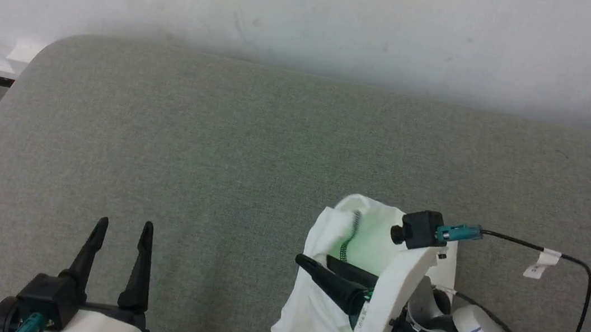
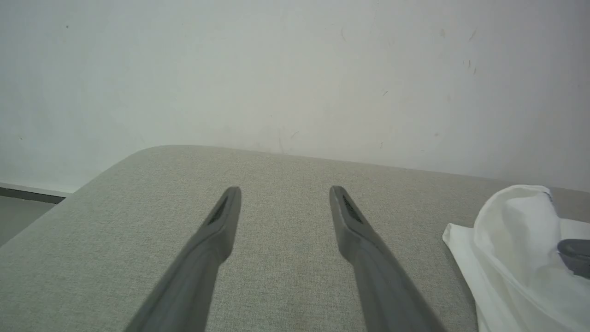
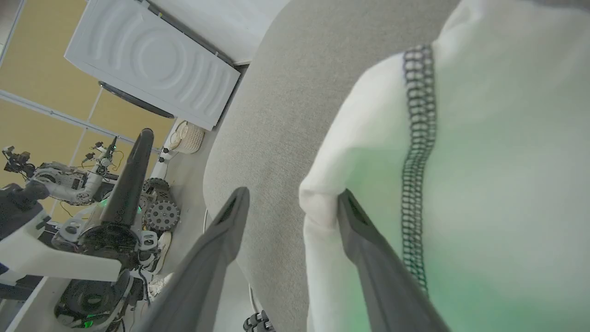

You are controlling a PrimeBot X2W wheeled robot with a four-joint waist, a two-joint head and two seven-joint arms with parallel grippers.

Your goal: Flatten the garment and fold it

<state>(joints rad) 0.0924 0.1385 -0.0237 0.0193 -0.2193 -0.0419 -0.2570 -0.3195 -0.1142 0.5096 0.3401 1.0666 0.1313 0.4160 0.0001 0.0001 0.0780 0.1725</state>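
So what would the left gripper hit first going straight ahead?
The way looks free: the left gripper points across the grey padded surface toward the white wall. The garment lies off to its right, outside that line. It is well above the padding.

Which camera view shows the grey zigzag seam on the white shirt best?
The right wrist view: the seam runs close and sharp down the garment, each loop clear. The head view shows short, small stretches. The left wrist view shows white cloth, stitching too small to tell.
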